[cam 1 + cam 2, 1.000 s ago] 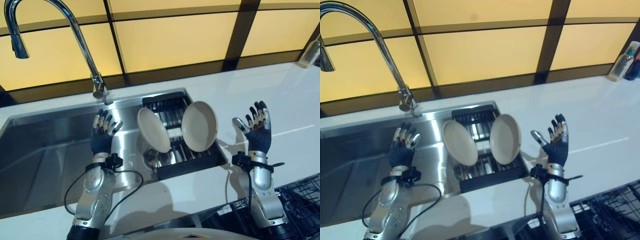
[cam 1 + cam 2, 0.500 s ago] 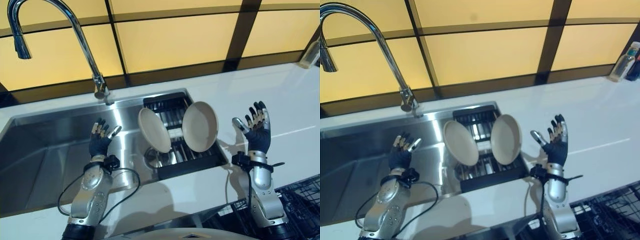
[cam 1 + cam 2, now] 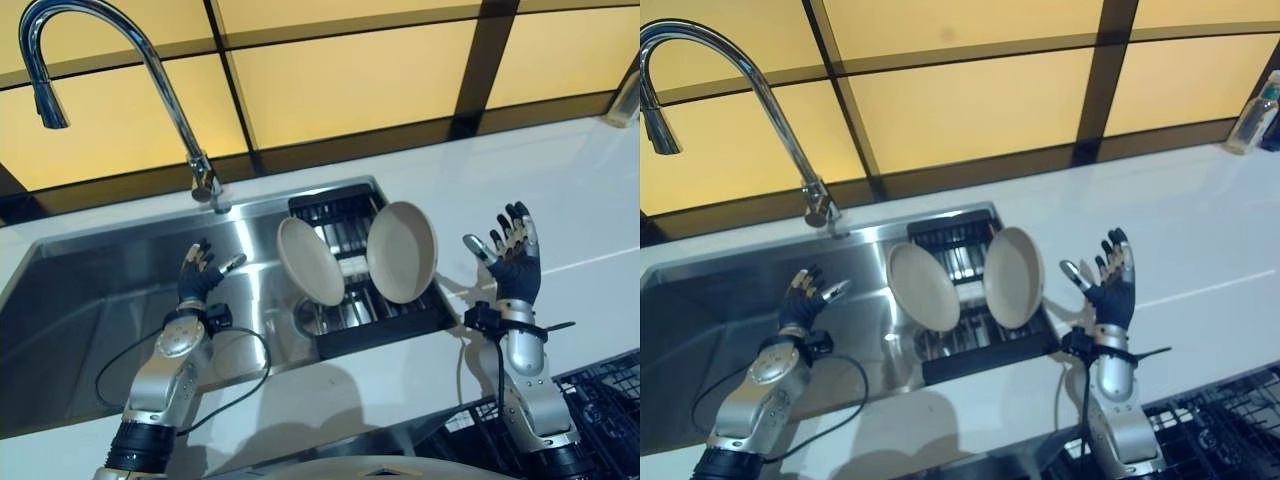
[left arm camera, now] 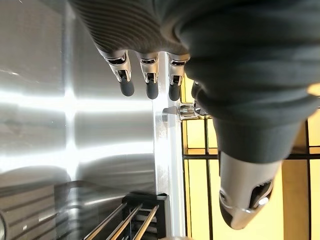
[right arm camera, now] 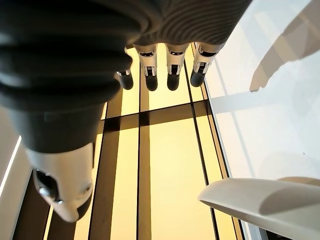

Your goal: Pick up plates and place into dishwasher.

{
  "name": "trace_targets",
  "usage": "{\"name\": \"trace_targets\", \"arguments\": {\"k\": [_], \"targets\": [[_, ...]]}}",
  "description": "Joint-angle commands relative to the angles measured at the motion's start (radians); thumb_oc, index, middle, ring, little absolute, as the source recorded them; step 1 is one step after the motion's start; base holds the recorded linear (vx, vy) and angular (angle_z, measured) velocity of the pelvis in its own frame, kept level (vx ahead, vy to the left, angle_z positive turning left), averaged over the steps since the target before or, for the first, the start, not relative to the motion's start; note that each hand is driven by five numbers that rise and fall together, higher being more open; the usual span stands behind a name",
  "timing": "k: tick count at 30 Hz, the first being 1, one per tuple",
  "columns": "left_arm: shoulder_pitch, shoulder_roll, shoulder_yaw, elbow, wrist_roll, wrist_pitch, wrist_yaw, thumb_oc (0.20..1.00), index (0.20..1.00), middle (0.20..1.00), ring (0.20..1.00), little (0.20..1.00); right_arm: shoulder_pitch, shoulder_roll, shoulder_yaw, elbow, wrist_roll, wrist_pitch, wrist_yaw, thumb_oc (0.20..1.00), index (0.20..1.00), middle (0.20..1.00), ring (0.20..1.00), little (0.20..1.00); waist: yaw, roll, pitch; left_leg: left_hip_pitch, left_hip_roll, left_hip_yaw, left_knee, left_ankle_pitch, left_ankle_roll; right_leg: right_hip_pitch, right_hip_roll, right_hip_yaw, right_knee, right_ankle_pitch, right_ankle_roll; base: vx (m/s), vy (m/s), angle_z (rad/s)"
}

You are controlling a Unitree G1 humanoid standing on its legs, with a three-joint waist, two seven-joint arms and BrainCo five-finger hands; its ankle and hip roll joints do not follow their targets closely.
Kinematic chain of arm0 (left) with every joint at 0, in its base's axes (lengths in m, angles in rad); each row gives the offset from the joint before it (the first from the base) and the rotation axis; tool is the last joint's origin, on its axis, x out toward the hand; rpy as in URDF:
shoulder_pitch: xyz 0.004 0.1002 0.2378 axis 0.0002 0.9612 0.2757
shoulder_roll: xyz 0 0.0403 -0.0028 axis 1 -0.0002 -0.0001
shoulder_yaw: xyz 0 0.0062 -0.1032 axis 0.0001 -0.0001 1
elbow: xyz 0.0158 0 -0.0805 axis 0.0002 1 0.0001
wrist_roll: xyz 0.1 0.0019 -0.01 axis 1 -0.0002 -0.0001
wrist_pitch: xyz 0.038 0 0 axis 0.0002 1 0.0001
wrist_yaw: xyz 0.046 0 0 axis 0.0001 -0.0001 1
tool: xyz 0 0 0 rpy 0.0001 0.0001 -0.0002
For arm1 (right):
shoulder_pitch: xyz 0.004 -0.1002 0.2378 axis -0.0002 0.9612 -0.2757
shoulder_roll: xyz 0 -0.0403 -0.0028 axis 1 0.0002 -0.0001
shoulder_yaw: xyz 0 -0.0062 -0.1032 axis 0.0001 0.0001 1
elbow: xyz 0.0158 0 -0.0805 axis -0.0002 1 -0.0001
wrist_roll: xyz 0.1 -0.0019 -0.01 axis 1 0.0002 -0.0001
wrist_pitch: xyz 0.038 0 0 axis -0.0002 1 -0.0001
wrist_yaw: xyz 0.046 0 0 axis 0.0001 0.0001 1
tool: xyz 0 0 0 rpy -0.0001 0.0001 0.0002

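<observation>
In the left eye view, two beige plates stand on edge in a black dish rack (image 3: 352,300) that sits at the right end of a stainless steel sink (image 3: 80,320): the left plate (image 3: 309,261) leans to the left, and the right plate (image 3: 401,252) leans to the right and has its back to the right hand. The left hand (image 3: 198,280) is raised over the sink basin with relaxed, spread fingers and holds nothing; it is apart from the left plate. The right hand (image 3: 510,262) is held upright over the white countertop (image 3: 560,190), just beside the right plate but not touching it, with straight fingers and an empty palm. A curved chrome faucet (image 3: 120,80) rises behind the sink, and the black wire basket of the dishwasher (image 3: 600,400) shows at the lower right corner. The right eye view gives the same scene and adds a clear bottle (image 3: 1250,118) at the far right of the countertop. The left wrist view shows the left hand's fingertips (image 4: 146,82) loosely extended above the shiny sink wall, with the faucet base (image 4: 186,111) and some bars of the rack (image 4: 130,220) past them. The right wrist view shows the straight fingers (image 5: 170,70) of the right hand before the yellow wall panels (image 5: 165,165), and the rim of the right plate close by, clear of the thumb (image 5: 62,192).
</observation>
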Motion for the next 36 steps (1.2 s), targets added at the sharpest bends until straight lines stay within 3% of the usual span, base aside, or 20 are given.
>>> {"name": "trace_targets", "arguments": {"k": [1,5,8,30,36], "targets": [[-0.114,0.077,0.025,0.083,-0.029,-0.026,-0.013,1.000,1.000,1.000,1.000,1.000,-0.088,-0.003,0.004,-0.003,0.016,-0.020,0.010,1.000,1.000,1.000,1.000,1.000,-0.029,-0.025,-0.019,-0.049,-0.017,-0.024,0.008,-0.002,0.028,0.044,-0.042,-0.006,0.009,-0.076,0.077,0.04,0.005,-0.05],[-0.151,0.101,0.028,0.108,-0.091,-0.013,-0.036,1.000,1.000,1.000,1.000,1.000,-0.092,-0.008,0.010,0.001,0.017,-0.013,0.013,1.000,1.000,1.000,1.000,1.000,-0.040,-0.016,-0.019,-0.050,-0.019,-0.017,0.008,-0.002,0.028,0.039,-0.043,0.000,0.009,-0.076,0.079,0.03,0.010,-0.04],[-0.178,0.116,0.024,0.142,-0.176,0.057,-0.055,1.000,1.000,1.000,1.000,1.000,-0.089,-0.010,0.013,0.004,0.015,-0.012,0.023,1.000,1.000,1.000,1.000,1.000,-0.052,-0.005,-0.019,-0.050,-0.022,-0.007,0.009,-0.004,0.028,0.036,-0.044,0.004,0.009,-0.074,0.082,0.03,0.010,-0.08],[-0.230,0.145,0.003,0.221,-0.410,0.111,-0.225,1.000,1.000,1.000,1.000,1.000,-0.056,-0.033,0.025,-0.015,0.025,0.009,0.039,1.000,1.000,1.000,1.000,1.000,-0.111,0.038,-0.010,-0.043,-0.037,0.042,0.020,-0.020,0.035,0.025,-0.047,0.040,0.011,-0.072,0.084,0.04,0.006,-0.04],[-0.239,0.142,-0.003,0.276,-0.413,0.138,-0.200,1.000,1.000,1.000,1.000,1.000,-0.041,-0.045,0.023,-0.017,0.026,0.013,0.053,1.000,1.000,1.000,1.000,1.000,-0.138,0.063,0.000,-0.034,-0.046,0.057,0.021,-0.025,0.040,0.024,-0.049,0.056,0.018,-0.075,0.088,0.06,0.031,-0.01]]}}
